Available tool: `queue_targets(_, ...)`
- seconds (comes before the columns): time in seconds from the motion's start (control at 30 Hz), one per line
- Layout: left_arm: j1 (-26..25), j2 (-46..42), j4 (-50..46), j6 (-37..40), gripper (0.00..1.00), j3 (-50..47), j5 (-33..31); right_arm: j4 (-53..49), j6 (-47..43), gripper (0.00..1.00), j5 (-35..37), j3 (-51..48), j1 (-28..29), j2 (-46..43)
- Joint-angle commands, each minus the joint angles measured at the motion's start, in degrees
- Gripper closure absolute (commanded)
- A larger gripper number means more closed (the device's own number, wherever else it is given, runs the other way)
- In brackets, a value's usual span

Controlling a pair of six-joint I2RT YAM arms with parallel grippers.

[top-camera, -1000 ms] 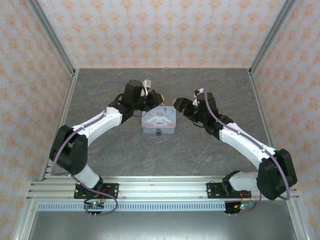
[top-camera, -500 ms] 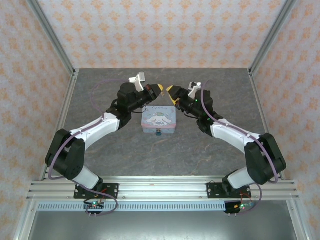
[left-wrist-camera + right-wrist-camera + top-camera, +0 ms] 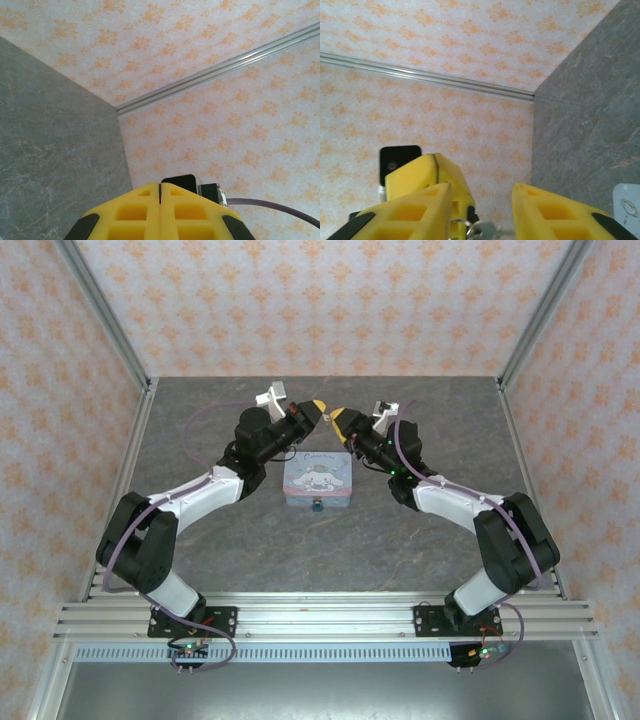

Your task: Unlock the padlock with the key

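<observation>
While the key (image 3: 481, 230) showed as no more than a silvery sliver at the bottom edge of the right wrist view, it appeared to jut from the tips of the left claw (image 3: 318, 408). That claw's yellow fingers (image 3: 150, 192) were pressed flat together with no gap between them. The key lay just inside the mouth of the right claw (image 3: 481, 192), which stood wide, one finger to either side and neither seeming to touch it. Its long axis seemed to run along the line joining the two claws, though too little of it showed to be sure.

The padlock (image 3: 316, 505) was a dark speck at the near wall of the tin (image 3: 318, 478), too small to tell whether its shackle was shut. From above, both claws met almost tip to tip, raised over the tin's far side. The padlock therefore lay below them and back toward the arm bases, about equally distant from each.

This looked like a handover from left to right. The coming move would turn on the right claw closing squarely across the key, which would then have to go down to the tin's near side. Around the tin was grey desk (image 3: 330, 560).
</observation>
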Motion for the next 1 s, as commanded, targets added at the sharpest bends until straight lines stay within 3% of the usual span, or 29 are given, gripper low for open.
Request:
queue_targets(0.0,0.4,0.6,3.8,-1.4,1.0,-0.4,-1.0,5.8,0.4,0.66,-1.2,1.3,-0.1,0.7)
queue_targets(0.97,0.5,3.6,4.4,-4.0,1.0,0.4,-1.2,12.2,2.7,0.79,-5.6,1.2,-0.1,4.8)
